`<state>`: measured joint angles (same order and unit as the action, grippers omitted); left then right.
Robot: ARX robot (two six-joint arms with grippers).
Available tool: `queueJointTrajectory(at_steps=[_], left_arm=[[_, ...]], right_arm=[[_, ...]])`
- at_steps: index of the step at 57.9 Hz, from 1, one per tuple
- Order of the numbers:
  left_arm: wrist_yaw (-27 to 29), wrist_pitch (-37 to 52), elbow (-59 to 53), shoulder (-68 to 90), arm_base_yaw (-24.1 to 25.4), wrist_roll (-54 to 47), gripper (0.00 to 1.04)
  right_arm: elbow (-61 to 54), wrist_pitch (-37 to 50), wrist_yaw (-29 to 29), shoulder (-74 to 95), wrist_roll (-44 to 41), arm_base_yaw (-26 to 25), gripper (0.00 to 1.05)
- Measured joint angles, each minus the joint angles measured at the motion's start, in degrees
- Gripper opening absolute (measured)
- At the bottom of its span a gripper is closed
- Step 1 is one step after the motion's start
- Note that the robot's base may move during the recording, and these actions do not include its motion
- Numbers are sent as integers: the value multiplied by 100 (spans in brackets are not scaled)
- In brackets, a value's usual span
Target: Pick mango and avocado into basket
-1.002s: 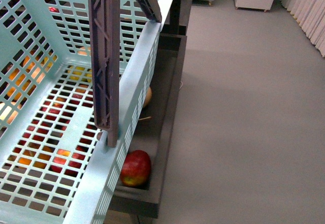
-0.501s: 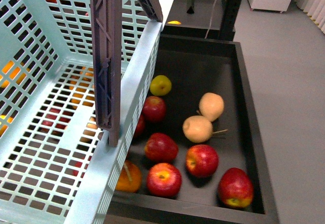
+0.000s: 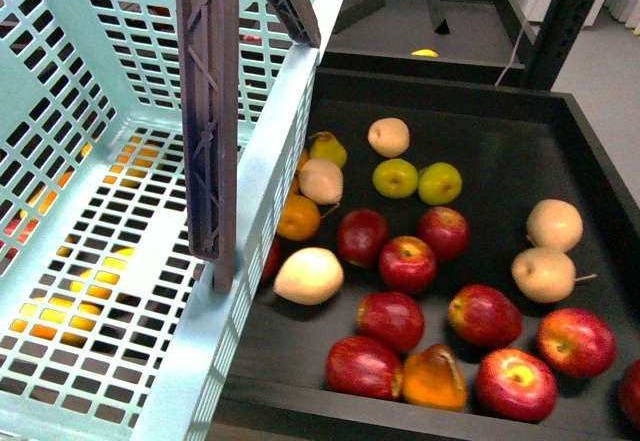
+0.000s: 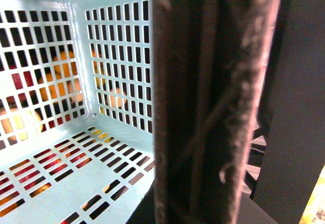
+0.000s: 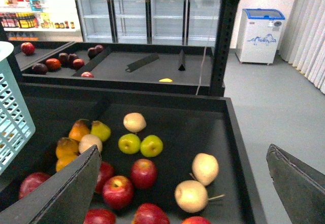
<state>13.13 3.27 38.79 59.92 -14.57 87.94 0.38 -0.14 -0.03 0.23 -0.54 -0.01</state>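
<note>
**A:** Which one do you take for the mango [image 3: 435,379]?

**B:** The orange-yellow one at the near edge of the black tray [image 3: 500,151]. It sits between two red apples [image 3: 365,366] and touches both. The view is too coarse to be sure of it. No avocado shows. Some dark fruits [image 5: 95,49] in the far tray [image 5: 193,76] are too small to name.

**A:** How would it handle?

**B:** Probably fairly heavy, smooth-skinned and a bit slippery, firm but easy to bruise. I'd pinch it across its middle from the far and near sides, since the apples block left and right.

**A:** And the grippers?

**B:** The right gripper [image 5: 183,150] looks out over the tray with its fingers spread wide, holding nothing. The left gripper I cannot tell. Its wrist view is partly filled by the brown handle [image 4: 203,107], and a dark slab [image 4: 289,107] beside that may be a finger.

**A:** The basket?

**B:** The teal basket [image 3: 280,141] stands at the left, its rim over the tray's left edge. I can see nothing inside it.
</note>
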Motion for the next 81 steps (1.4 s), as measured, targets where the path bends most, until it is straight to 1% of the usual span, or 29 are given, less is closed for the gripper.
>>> queueJointTrajectory(at_steps=[81], left_arm=[[17,0,0,-11,4,-22,6]], right_arm=[[-2,0,0,0,0,0,97]])
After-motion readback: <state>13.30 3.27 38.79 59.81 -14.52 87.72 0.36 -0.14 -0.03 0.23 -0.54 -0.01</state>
